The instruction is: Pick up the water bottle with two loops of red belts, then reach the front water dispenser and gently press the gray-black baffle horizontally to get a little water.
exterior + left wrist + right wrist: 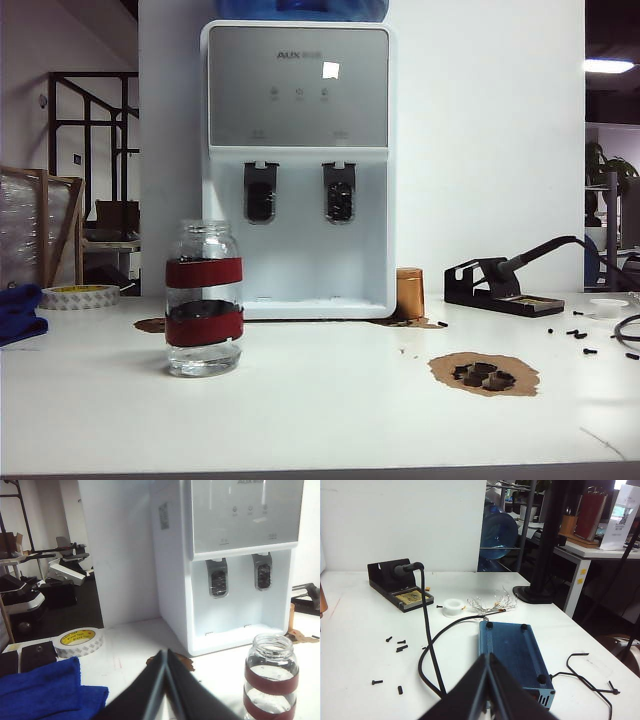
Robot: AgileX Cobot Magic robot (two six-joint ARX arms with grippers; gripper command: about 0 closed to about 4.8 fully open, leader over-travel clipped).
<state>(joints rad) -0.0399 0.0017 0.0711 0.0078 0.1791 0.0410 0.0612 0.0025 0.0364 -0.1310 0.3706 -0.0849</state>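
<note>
Left gripper [165, 655] pressed together, empty, near water bottle [270, 680]; right gripper [489, 657] pressed together, well apart. Bottle upright before water dispenser [298, 170]. Risk: glass toppled if approached unopened.

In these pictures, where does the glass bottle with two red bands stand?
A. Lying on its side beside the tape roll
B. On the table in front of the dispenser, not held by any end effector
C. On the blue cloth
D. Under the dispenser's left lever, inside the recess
B: the water bottle stands upright on the table in front of the water dispenser, with no end effector touching it.
</note>
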